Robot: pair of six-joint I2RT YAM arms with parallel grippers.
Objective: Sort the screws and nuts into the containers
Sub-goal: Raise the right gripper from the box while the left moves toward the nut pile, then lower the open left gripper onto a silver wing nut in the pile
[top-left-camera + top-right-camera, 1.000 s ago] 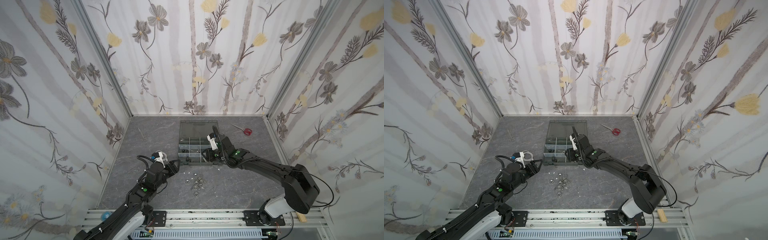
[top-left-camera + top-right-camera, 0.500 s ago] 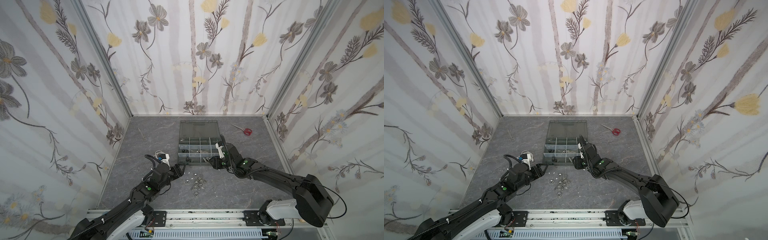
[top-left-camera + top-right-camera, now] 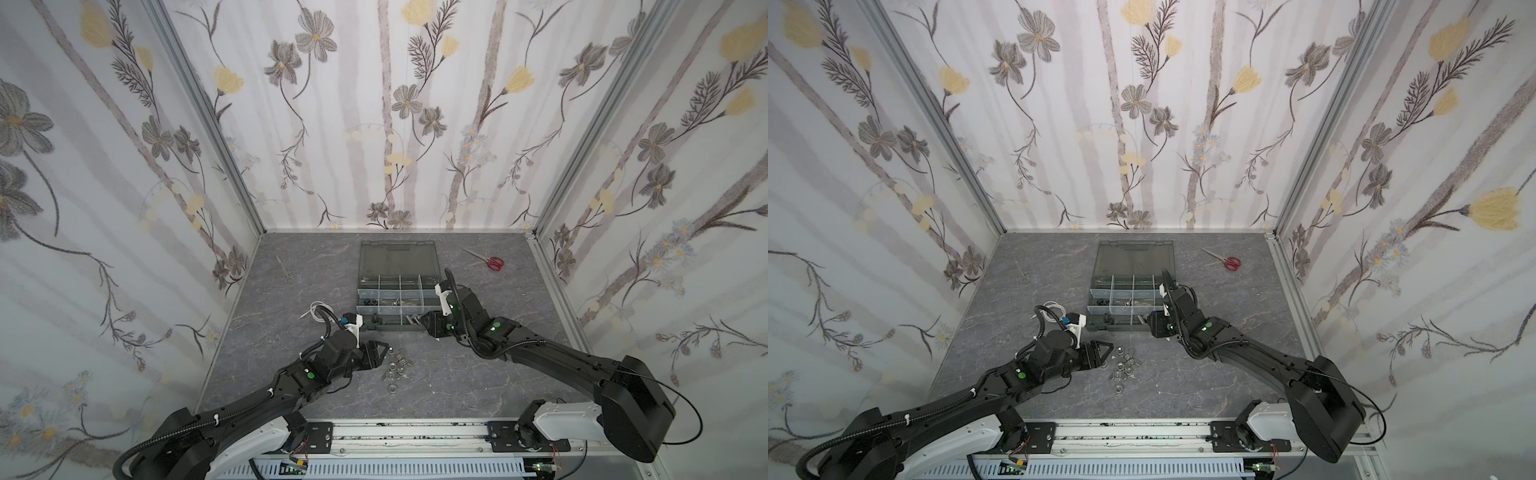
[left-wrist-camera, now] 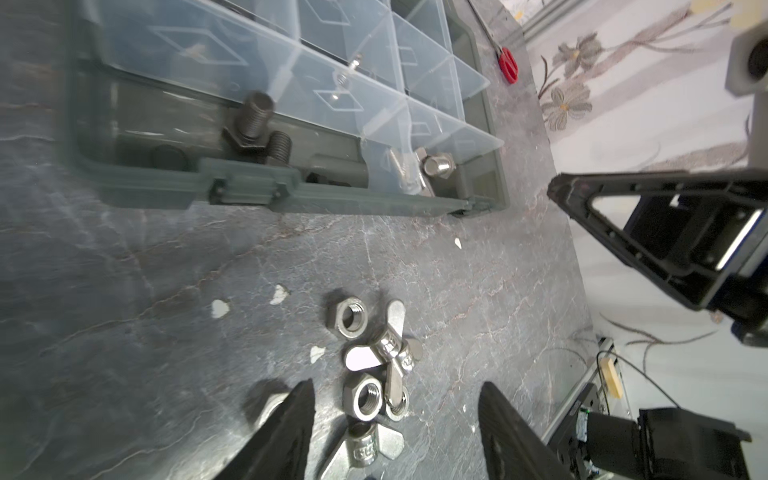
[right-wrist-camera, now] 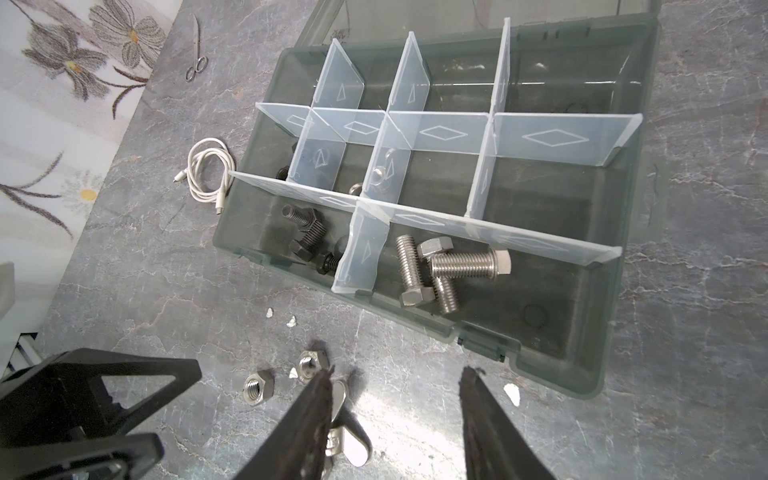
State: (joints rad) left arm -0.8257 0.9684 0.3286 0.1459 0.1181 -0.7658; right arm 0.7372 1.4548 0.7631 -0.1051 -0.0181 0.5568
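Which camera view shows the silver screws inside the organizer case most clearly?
The right wrist view: the silver screws lie large and unobstructed in a front compartment of the organizer case, threads and hex heads distinct. The left wrist view shows them only partly, behind a translucent divider. In both top views they are tiny glints.

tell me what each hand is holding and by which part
Nothing is held. The left hand is open over the loose nuts on the table; the right hand is open and empty near the case.

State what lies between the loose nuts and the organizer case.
Between nuts and case: only bare table with white flecks, in the left wrist view.
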